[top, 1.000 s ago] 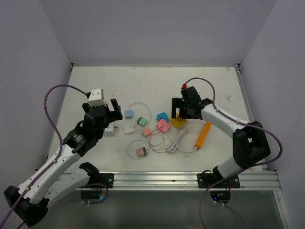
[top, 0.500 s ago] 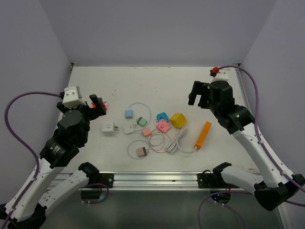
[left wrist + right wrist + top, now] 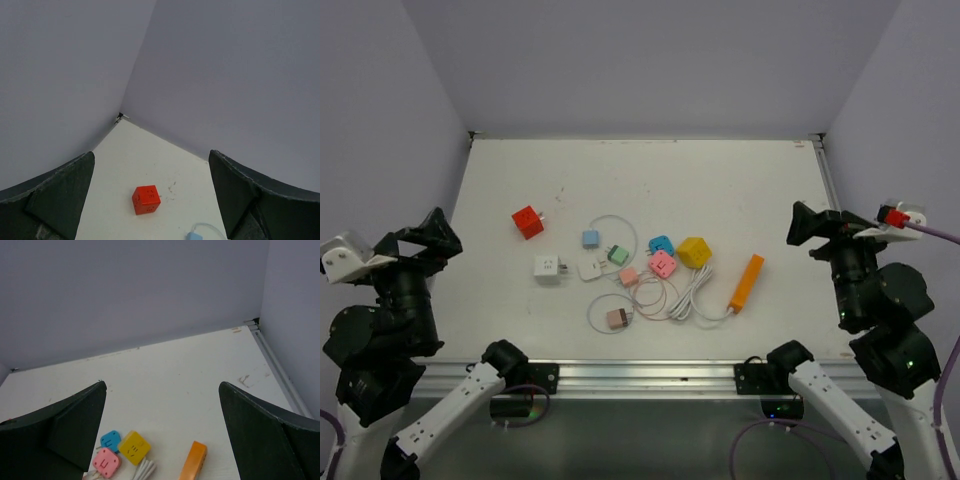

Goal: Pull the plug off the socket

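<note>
A red cube socket (image 3: pixel 528 221) (image 3: pixel 146 199) lies alone on the white table (image 3: pixel 650 180), left of the other pieces. A white cube socket (image 3: pixel 549 268) sits beside a white plug (image 3: pixel 591 269); whether they touch I cannot tell. A yellow cube socket (image 3: pixel 694 251) (image 3: pixel 134 447) rests by a blue plug (image 3: pixel 661 244) (image 3: pixel 110 440) and a pink plug (image 3: pixel 663 263) (image 3: pixel 105 463). My left gripper (image 3: pixel 428 238) (image 3: pixel 151 155) hangs open and empty, high over the near left. My right gripper (image 3: pixel 810 228) (image 3: pixel 162 385) is open and empty too, high at the near right.
An orange power strip (image 3: pixel 746 283) (image 3: pixel 192 460) with a coiled white cable (image 3: pixel 695 295) lies right of centre. Small light-blue (image 3: pixel 590 239), green (image 3: pixel 618 254), salmon (image 3: pixel 629 276) and brown (image 3: pixel 617 318) plugs with thin cords are scattered in the middle. Walls enclose the table.
Both arms have pulled back from the middle of the table and risen toward the near corners. The red cube now lies free on the table, and the yellow cube stands uncovered.
</note>
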Controlling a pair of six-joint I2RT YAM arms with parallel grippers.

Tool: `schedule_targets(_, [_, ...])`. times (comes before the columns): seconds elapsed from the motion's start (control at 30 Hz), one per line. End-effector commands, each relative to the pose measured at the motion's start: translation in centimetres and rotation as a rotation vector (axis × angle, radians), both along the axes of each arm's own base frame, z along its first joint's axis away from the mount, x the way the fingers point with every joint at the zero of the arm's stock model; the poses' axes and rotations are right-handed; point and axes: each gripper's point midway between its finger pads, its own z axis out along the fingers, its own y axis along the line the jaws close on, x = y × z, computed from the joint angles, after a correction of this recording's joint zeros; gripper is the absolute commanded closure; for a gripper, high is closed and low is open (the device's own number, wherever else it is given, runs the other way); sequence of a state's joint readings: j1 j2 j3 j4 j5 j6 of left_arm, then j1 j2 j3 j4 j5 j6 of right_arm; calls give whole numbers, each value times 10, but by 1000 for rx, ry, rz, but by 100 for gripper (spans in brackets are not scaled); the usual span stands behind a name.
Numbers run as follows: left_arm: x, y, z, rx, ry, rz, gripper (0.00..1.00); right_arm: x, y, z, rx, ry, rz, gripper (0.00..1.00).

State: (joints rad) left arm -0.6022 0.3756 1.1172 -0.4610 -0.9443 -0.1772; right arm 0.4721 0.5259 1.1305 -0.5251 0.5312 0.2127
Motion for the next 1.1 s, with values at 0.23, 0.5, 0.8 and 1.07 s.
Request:
schedule_targets(0.23, [-30, 37, 4, -101, -139, 127, 0, -4, -15, 5, -50, -114, -60, 1])
schedule_targets(0.5, [-19, 34, -10, -101, -121, 171, 0, 2, -11, -2, -62, -114, -55, 1])
schedule_targets(0.8, [-8, 26, -17, -73, -90, 164, 0, 4, -10, -6, -67, -106, -51, 1])
schedule_targets(1.07, [1, 17, -22, -61, -70, 139, 0, 6, -7, -9, -65, -101, -41, 1])
